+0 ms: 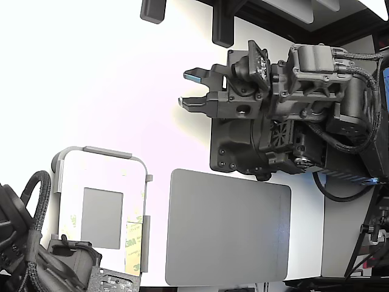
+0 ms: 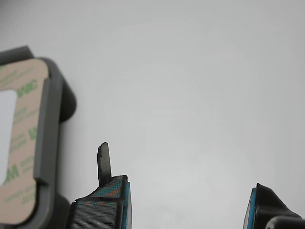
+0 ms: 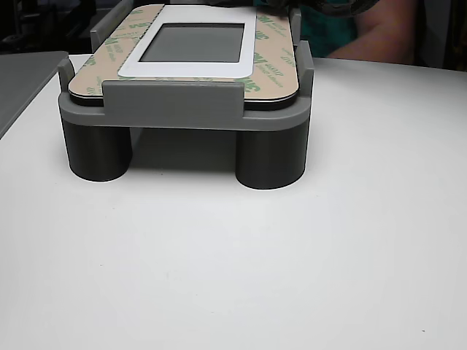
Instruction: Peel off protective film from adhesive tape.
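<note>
The protective film (image 1: pixel 134 246) is a tan-yellow liner with faint green logos, lying along the edges of a white panel (image 1: pixel 100 176) with a grey square patch. The panel rests in a grey fixture (image 1: pixel 100 152) at the exterior view's lower left. In the wrist view the film (image 2: pixel 21 143) lies flat at the frame's edge, and in the other view the film (image 3: pixel 273 51) frames the panel. My gripper (image 1: pixel 187 89) hangs above and to the right of the fixture in the exterior view, well apart from it. The gripper (image 2: pixel 186 210) is open with nothing between its fingers (image 2: pixel 102 205).
A big grey rounded mat (image 1: pixel 228 228) lies right of the fixture in the exterior view. A second arm with black cables (image 1: pixel 36 255) sits at the lower left corner by the fixture. A person's arm (image 3: pixel 372 29) shows behind the fixture (image 3: pixel 182 109) in the other view.
</note>
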